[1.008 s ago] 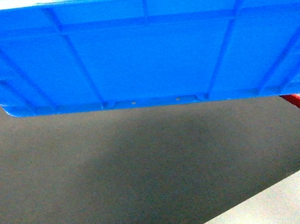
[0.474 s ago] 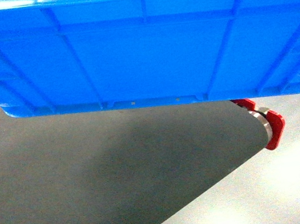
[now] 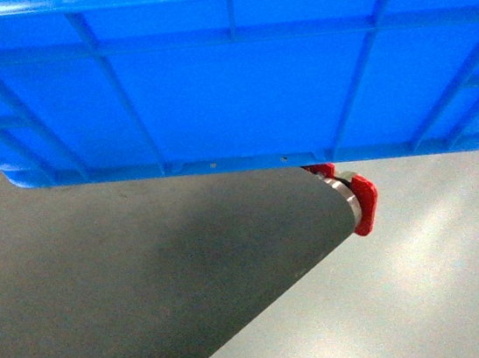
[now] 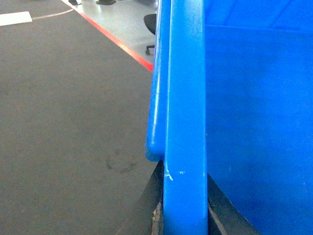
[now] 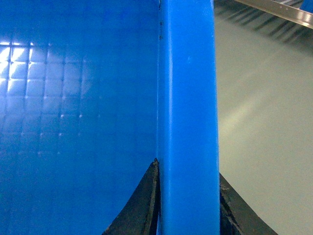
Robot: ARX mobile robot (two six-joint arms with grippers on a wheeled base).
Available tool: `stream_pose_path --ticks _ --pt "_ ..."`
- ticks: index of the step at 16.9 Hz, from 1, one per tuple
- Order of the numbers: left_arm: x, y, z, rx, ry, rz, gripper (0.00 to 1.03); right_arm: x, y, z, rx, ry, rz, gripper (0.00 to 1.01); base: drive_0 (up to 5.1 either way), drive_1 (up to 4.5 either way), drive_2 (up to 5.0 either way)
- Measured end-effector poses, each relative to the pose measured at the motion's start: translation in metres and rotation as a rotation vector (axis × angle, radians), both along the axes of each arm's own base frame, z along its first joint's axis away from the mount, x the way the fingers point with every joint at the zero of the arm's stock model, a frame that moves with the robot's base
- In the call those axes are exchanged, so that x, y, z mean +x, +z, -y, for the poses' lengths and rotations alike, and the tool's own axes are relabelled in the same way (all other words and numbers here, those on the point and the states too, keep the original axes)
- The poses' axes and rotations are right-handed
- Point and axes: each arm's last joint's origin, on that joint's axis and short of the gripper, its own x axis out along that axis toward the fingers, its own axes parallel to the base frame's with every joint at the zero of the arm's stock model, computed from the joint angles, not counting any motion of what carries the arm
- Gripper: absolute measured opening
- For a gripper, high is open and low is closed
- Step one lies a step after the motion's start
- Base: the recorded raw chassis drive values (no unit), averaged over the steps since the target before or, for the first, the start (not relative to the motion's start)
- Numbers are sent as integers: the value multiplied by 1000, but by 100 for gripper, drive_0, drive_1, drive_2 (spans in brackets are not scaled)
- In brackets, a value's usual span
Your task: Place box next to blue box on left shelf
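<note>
Since a second ago that red caster [image 3: 359, 203] has slid left under the box [image 3: 226, 75], so I'm swinging round. Both sets of my fingers [image 4: 155, 205] [image 5: 144, 205] are pinched on opposite rim walls, box between them, up off the floor. No shelf in sight; worry is the rim slipping mid-turn.

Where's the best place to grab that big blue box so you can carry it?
By the thick rim, one gripper on each end. Each wrist view shows the box rim standing between dark fingers, one inside, one outside. The rim is narrow enough to pinch; the walls are too wide.
</note>
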Motion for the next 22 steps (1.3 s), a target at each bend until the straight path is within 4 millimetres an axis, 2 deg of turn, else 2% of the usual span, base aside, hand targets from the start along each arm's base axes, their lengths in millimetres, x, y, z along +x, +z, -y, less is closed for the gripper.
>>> stream_pose_path --ticks 22 --pt "0 0 0 0 0 1 8 0 0 0 0 0 0 20 -161 -161 -161"
